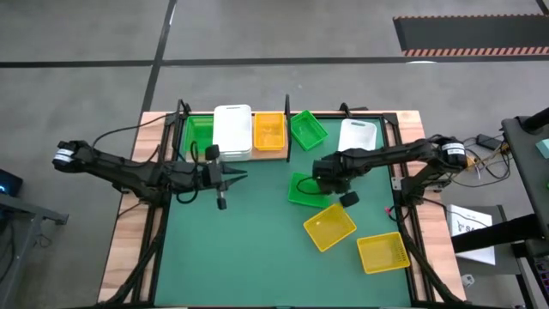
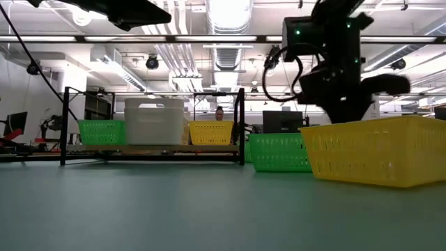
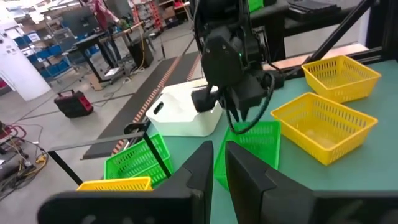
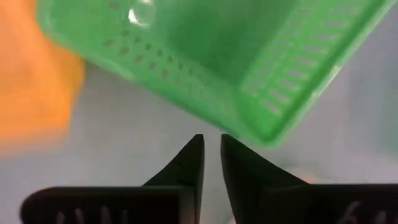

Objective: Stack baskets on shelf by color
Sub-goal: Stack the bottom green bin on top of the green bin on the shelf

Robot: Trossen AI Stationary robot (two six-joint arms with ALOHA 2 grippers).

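Note:
The shelf (image 1: 233,154) at the table's far side carries a green basket (image 1: 199,133), a white stack (image 1: 232,131) and a yellow basket (image 1: 268,133). Another green basket (image 1: 304,190) rests flat on the green mat at mid-table. My right gripper (image 4: 211,142) points down over this basket's edge, fingers nearly together, with nothing seen between them. My left gripper (image 3: 217,163) hovers in front of the shelf, shut and empty, pointing roughly level toward the right arm (image 3: 227,56). My right gripper's fingertips (image 4: 194,144) stand just outside the rim (image 4: 236,127) of the green basket on the mat, coming from above. I cannot tell whether they touch it.
A third green basket (image 1: 308,129) and a white basket (image 1: 357,135) lie right of the shelf at the far side. Two yellow baskets (image 1: 329,227) (image 1: 383,253) sit on the mat near the right front. A person (image 3: 102,12) shows in the room beyond.

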